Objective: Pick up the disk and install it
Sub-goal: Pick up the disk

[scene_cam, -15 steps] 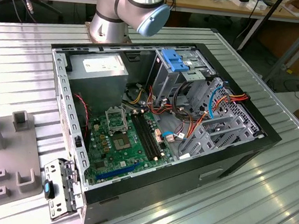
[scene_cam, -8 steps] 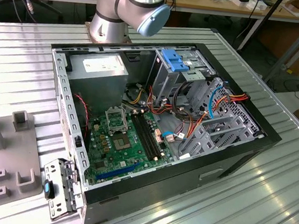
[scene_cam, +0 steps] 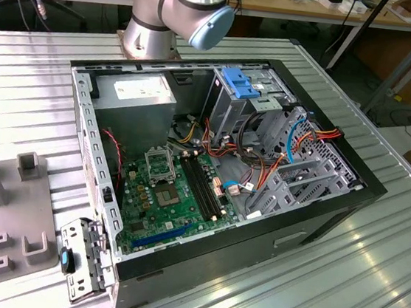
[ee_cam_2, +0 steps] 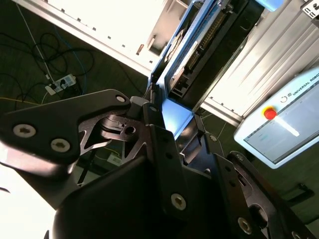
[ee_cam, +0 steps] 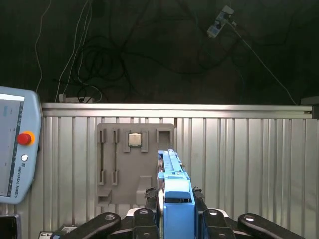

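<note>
Your disk (ee_cam: 172,169) sits edge-on, its smooth bright blue plastic rail facing the first wrist view. The black metal pincer (ee_cam: 175,201) is clamped on it, with the ribbed aluminium tabletop (ee_cam: 239,149) beyond. The pincer hides the disk's gripped end, and you can't make out its label.

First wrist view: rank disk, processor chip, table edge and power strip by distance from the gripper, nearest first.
1. disk: held between the gripper fingers.
2. processor chip: on the grey fixture plate.
3. table edge: beyond the plate.
4. power strip: off the table, past that edge.
</note>
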Controlling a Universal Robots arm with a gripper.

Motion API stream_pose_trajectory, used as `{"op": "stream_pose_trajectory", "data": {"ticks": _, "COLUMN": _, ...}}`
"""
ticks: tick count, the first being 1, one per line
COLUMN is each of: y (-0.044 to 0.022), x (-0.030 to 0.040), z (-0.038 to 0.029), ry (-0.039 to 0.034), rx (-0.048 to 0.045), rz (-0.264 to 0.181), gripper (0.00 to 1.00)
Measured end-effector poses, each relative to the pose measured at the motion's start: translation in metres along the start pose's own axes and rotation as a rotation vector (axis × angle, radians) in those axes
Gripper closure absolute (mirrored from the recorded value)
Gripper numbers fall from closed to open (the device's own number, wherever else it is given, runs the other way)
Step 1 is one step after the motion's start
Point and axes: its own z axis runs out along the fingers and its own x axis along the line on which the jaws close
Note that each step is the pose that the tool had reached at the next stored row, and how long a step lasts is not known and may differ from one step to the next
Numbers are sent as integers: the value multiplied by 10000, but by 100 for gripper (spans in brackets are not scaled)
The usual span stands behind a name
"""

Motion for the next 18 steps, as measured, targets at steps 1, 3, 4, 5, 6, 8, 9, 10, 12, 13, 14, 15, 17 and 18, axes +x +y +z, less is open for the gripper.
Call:
{"op": "stream_pose_trajectory", "data": {"ticks": 1, "y": -12, "x": 0, "z": 0, "ry": 0, "rx": 0, "rz": 0, "gripper": 63}}
{"op": "stream_pose_trajectory", "data": {"ticks": 3, "y": -43, "x": 0, "z": 0, "ry": 0, "rx": 0, "rz": 0, "gripper": 63}}
{"op": "stream_pose_trajectory", "data": {"ticks": 4, "y": -57, "x": 0, "z": 0, "ry": 0, "rx": 0, "rz": 1, "gripper": 63}}
{"op": "stream_pose_trajectory", "data": {"ticks": 5, "y": -65, "x": 0, "z": 0, "ry": 0, "rx": 0, "rz": 1, "gripper": 63}}
{"op": "stream_pose_trajectory", "data": {"ticks": 6, "y": -76, "x": 0, "z": 0, "ry": 0, "rx": -1, "rz": 0, "gripper": 63}}
{"op": "stream_pose_trajectory", "data": {"ticks": 8, "y": -95, "x": 1, "z": 0, "ry": 0, "rx": 0, "rz": 0, "gripper": 63}}
{"op": "stream_pose_trajectory", "data": {"ticks": 9, "y": -111, "x": 1, "z": 0, "ry": 1, "rx": -1, "rz": 0, "gripper": 63}}
{"op": "stream_pose_trajectory", "data": {"ticks": 10, "y": -119, "x": 1, "z": 0, "ry": 1, "rx": 0, "rz": 0, "gripper": 63}}
{"op": "stream_pose_trajectory", "data": {"ticks": 12, "y": -144, "x": 1, "z": 0, "ry": 0, "rx": 0, "rz": 0, "gripper": 63}}
{"op": "stream_pose_trajectory", "data": {"ticks": 13, "y": -157, "x": 1, "z": 0, "ry": 0, "rx": 0, "rz": 1, "gripper": 63}}
{"op": "stream_pose_trajectory", "data": {"ticks": 14, "y": -166, "x": 1, "z": 0, "ry": 1, "rx": 0, "rz": 0, "gripper": 63}}
{"op": "stream_pose_trajectory", "data": {"ticks": 15, "y": -180, "x": 1, "z": 1, "ry": 0, "rx": 0, "rz": 1, "gripper": 63}}
{"op": "stream_pose_trajectory", "data": {"ticks": 17, "y": -202, "x": 1, "z": 0, "ry": 0, "rx": 0, "rz": 0, "gripper": 63}}
{"op": "stream_pose_trajectory", "data": {"ticks": 18, "y": -215, "x": 1, "z": 0, "ry": 0, "rx": -1, "rz": 0, "gripper": 63}}
